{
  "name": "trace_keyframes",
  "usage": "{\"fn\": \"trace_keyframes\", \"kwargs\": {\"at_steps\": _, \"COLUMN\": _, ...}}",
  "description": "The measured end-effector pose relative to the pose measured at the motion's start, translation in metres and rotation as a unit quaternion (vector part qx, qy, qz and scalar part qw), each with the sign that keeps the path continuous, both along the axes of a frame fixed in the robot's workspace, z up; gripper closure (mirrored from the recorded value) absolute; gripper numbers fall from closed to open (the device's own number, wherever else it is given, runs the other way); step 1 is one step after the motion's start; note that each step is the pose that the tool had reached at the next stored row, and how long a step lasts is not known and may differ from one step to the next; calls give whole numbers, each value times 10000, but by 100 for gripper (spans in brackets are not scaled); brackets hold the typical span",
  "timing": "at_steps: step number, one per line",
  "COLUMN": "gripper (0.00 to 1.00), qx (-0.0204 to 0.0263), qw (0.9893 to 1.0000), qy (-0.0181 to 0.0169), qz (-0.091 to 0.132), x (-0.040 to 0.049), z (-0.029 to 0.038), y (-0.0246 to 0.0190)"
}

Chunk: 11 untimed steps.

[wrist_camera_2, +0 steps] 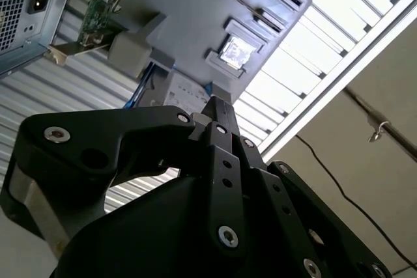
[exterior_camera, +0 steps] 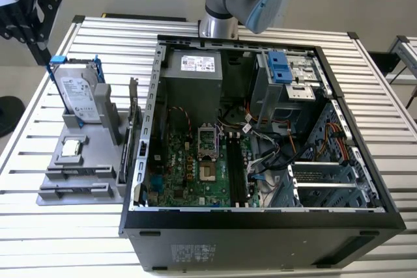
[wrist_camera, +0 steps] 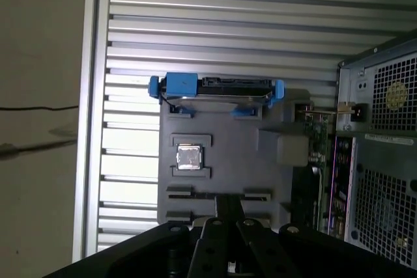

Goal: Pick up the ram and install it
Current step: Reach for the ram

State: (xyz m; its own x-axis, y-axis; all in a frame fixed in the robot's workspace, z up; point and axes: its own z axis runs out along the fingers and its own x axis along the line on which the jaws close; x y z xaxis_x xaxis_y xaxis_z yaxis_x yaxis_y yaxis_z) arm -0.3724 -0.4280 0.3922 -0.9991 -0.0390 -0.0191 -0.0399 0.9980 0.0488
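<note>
My gripper (exterior_camera: 26, 14) hangs high above the table's far corner at the exterior view's left, beyond the grey parts holder (exterior_camera: 55, 161). In both wrist views its black fingers (wrist_camera: 228, 201) (wrist_camera_2: 218, 107) meet at the tips, shut with nothing visible between them. They point toward the holder's two long narrow slots (wrist_camera: 218, 195). I cannot make out the ram: the slots show just dark lines, and I cannot tell whether a stick stands in them. The motherboard's memory slots (exterior_camera: 238, 168) lie dark inside the open computer case (exterior_camera: 260, 222).
A silver hard drive (exterior_camera: 79, 96) in a blue-handled bracket stands at the holder's far end, with a square processor chip (exterior_camera: 71, 148) in front of it. A green expansion card (exterior_camera: 133, 141) stands between holder and case. The slatted table's edge (wrist_camera: 91, 128) runs close by.
</note>
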Motion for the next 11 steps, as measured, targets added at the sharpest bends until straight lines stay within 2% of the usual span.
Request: {"fn": "trace_keyframes", "kwargs": {"at_steps": 11, "gripper": 100, "qx": -1, "qw": 10000, "qy": 1, "qz": 0, "x": 1, "z": 1, "y": -46}}
